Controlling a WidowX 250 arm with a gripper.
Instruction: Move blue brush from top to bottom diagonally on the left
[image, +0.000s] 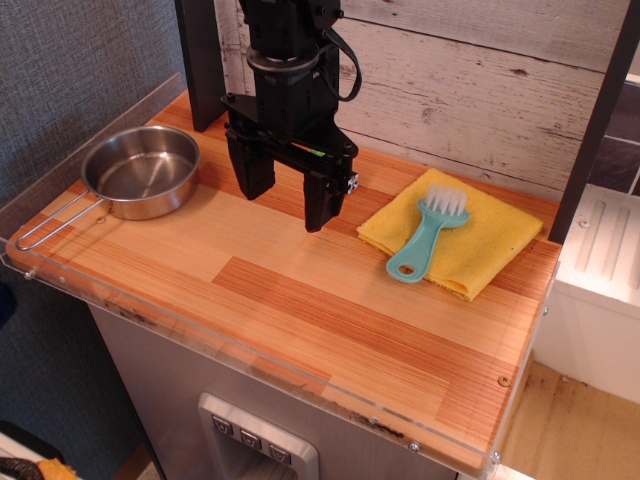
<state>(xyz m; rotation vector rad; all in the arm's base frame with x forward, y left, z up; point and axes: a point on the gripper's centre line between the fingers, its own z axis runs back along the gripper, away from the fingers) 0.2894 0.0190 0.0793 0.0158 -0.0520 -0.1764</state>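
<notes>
The fingers (288, 190) hang apart and empty above the counter (300, 320). The blue brush (427, 232) lies off to their side, on the yellow cloth (490, 240), away from the steel pan (140, 170). Its long axis runs diagonally: bristles at the far end, looped handle nearer the counter's front edge. The fingers must travel sideways toward it before descending.

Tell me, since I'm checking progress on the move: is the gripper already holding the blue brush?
No: the gripper hangs open and empty above the wooden tabletop, while the blue brush lies apart from it on the yellow cloth.
</notes>
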